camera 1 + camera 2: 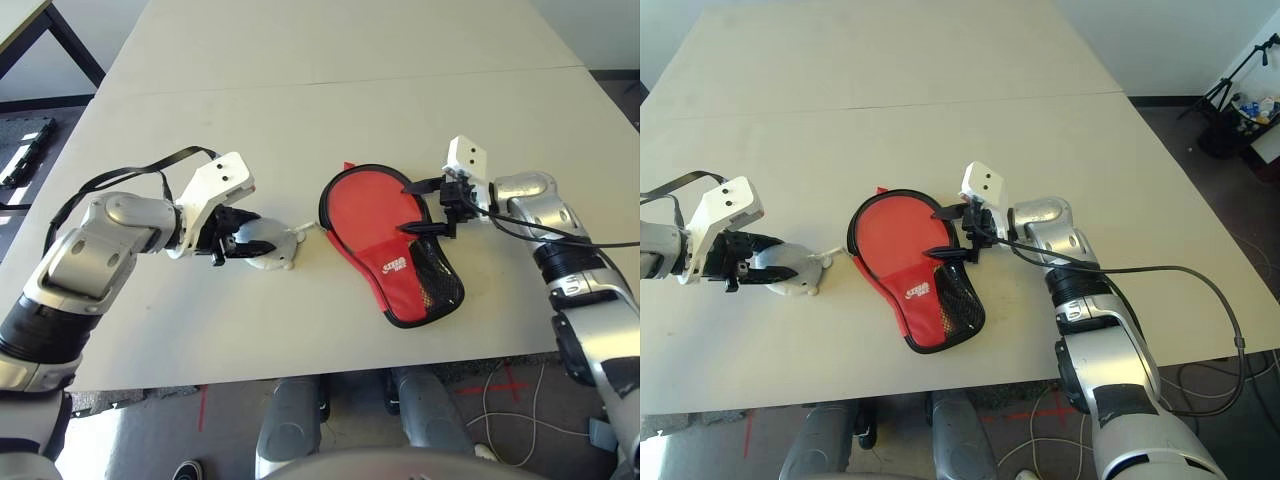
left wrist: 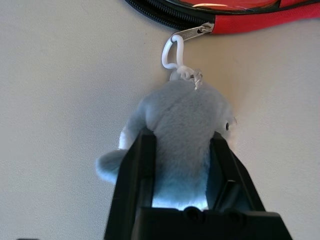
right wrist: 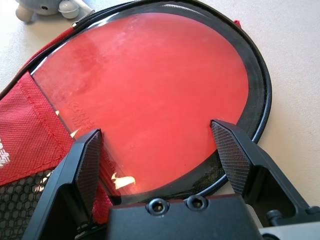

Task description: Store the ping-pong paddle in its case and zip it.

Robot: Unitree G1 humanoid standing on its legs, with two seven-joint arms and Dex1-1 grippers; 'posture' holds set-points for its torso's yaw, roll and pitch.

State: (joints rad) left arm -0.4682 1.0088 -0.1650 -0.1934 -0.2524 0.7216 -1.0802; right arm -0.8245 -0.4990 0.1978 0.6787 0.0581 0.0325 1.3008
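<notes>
The red case (image 1: 395, 250) lies flat mid-table, its black mesh pocket and white logo toward the front edge. Its round end is unzipped, and the paddle's red rubber face (image 3: 150, 95) shows inside the black zipper edge; the handle is hidden under the red fabric. A small grey plush toy (image 2: 177, 120) hangs by a white clip from the zipper pull (image 2: 192, 32) at the case's left side. My left gripper (image 1: 232, 243) is shut on that toy. At the case's right edge my right gripper (image 1: 425, 208) is open, its fingers (image 3: 90, 160) straddling the rim above the paddle face.
The white table (image 1: 330, 110) has a seam running across it behind the case. Its front edge lies just below the case's mesh end. A black table leg (image 1: 75, 45) stands at the far left, and cables lie on the floor (image 1: 510, 400) at the right.
</notes>
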